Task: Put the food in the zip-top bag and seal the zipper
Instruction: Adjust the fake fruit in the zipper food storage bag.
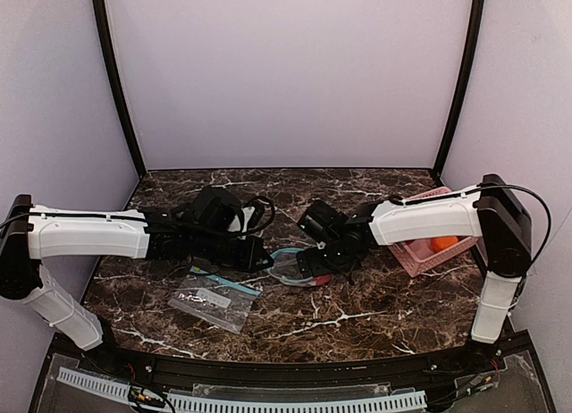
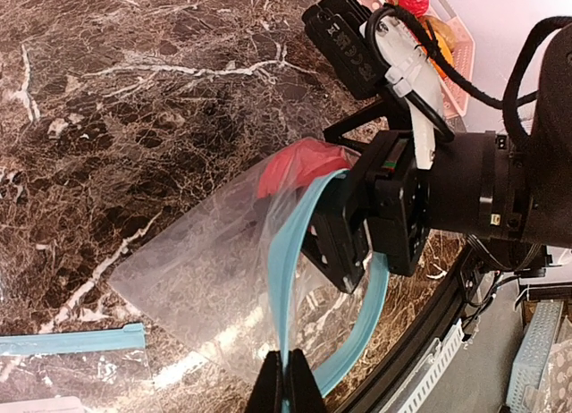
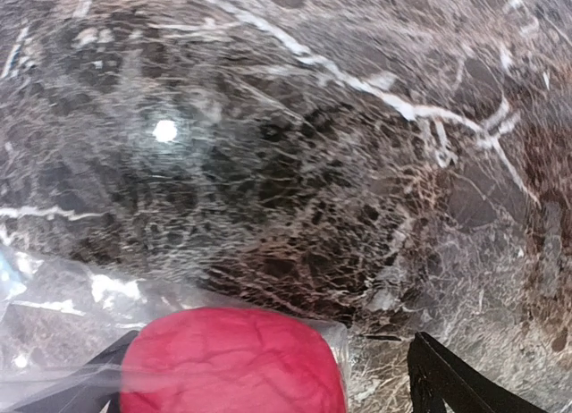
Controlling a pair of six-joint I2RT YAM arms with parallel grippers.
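Red food [image 3: 232, 364] lies inside the zip-top bag [image 2: 197, 279] on the surface [image 1: 357, 315], loose between our right gripper's [image 1: 310, 266] wide jaws. Our left gripper's [image 2: 288, 382] jaws pinch the zipper [image 2: 279, 279], holding the mouth open; we should back the right out straight, without snagging the film.

Soft, even light is shining; a white spot is glaring on the blurry clear bag [image 3: 107, 292].

A dark marble table [image 1: 357, 310] with white veins sits inside pale lilac walls [image 1: 286, 73] edged by black poles [image 1: 114, 82]. A pink slatted basket [image 1: 418, 259] stands at its right side. A flat clear bag [image 1: 228, 313] with a white label [image 1: 212, 297] lies front-left. A white slotted duct [image 1: 295, 402] runs along the near edge.
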